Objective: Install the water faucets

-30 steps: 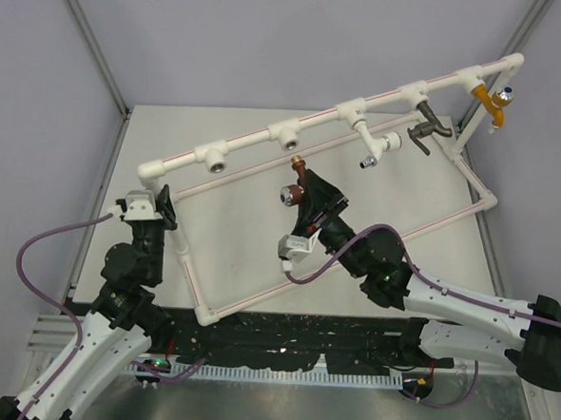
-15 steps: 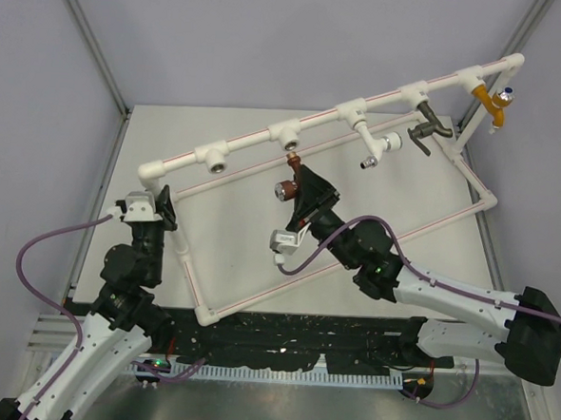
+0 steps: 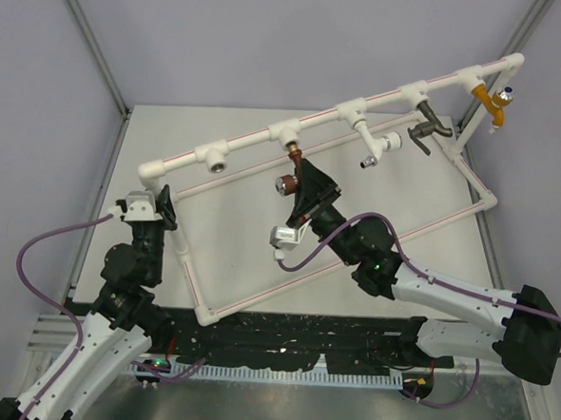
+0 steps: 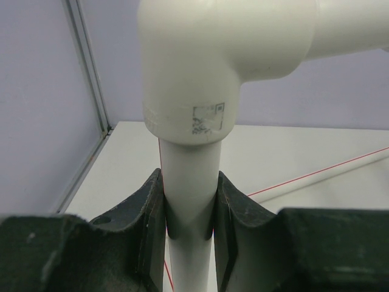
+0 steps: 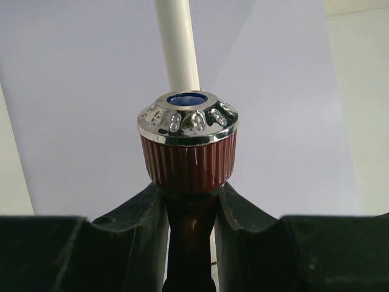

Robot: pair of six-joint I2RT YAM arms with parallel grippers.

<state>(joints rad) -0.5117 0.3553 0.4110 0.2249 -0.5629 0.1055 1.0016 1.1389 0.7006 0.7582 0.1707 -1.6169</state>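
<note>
The reddish-brown faucet with a dark-red knob is held in my right gripper, shut on its body. Its brass threaded end sits right under a white tee fitting of the pipe frame; I cannot tell whether they touch. In the right wrist view the knob, with its chrome cap, stands just above my fingers. My left gripper is shut on the frame's upright white pipe, just below an elbow fitting.
The white pipe frame spans the table. On its top rail hang a white-and-chrome tap, a dark bronze-grey lever tap and an orange tap with a blue knob. An open tee is at the left.
My right gripper has carried the faucet toward the rail, bringing its threaded end from below the rail to just under the tee fitting. The left arm has not moved.
</note>
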